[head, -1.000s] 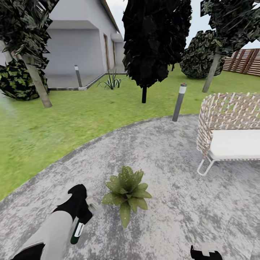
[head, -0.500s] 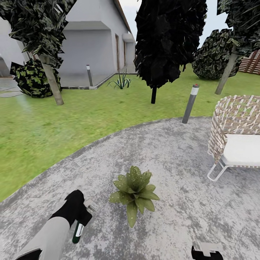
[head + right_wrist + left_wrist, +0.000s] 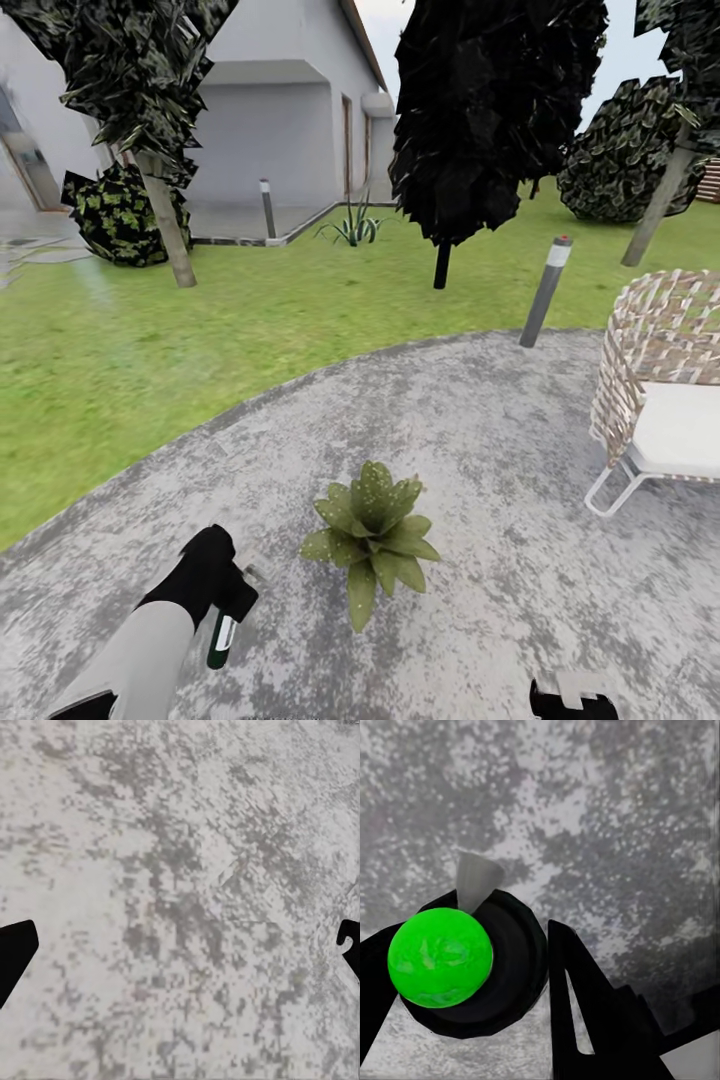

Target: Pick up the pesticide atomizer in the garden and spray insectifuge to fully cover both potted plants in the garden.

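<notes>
One potted plant [image 3: 372, 535], a low rosette of broad green leaves, stands on the grey stone patio [image 3: 480, 440] of the garden, its upper leaves dotted with tiny pale specks of insectifuge. Just left of it, my left gripper [image 3: 228, 610] is shut on the pesticide atomizer [image 3: 220, 640], a slim dark green bottle with a white band hanging below the fingers. In the left wrist view the atomizer's bright green top [image 3: 440, 958] and grey nozzle [image 3: 476, 879] sit between the black fingers [image 3: 585, 1005]. My right gripper [image 3: 572, 698] is low over bare stone, its fingertips [image 3: 13, 949] wide apart and open.
A wicker chair [image 3: 660, 390] with a white cushion stands at the patio's right edge. A grey bollard lamp [image 3: 545, 290] marks the far rim. Lawn [image 3: 150, 380] lies left and beyond, with trees [image 3: 480, 120], a spiky agave [image 3: 352, 228] and a house [image 3: 270, 120].
The whole view has slid to the right, so the camera has turned left. My left gripper keeps the atomizer beside the plant, and the right gripper stays low.
</notes>
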### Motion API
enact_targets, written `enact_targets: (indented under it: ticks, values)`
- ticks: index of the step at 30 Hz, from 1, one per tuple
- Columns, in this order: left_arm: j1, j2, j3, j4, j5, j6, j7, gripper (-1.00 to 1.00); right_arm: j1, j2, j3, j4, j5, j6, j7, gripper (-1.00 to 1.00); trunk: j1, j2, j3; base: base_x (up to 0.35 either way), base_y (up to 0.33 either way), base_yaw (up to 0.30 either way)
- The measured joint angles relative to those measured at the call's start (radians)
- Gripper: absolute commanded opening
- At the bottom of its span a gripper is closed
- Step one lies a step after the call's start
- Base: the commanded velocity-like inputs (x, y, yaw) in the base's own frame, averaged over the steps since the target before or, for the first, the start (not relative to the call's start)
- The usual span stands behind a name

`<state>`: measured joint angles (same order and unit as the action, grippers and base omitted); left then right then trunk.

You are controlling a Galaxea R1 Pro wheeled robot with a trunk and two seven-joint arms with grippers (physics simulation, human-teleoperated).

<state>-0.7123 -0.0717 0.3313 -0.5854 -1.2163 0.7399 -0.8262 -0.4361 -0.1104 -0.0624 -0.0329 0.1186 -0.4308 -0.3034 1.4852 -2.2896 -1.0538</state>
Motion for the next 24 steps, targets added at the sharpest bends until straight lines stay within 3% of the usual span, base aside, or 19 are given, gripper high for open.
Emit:
enact_targets:
  ticks: [24]
  values:
    - [0.0,-0.008,-0.002,-0.001,0.001,0.001,0.019,-1.0,0.0,0.0,0.0,0.0,0.0,0.0,0.0,1.0,0.0,0.0,0.0,0.0,-0.272,0.278]
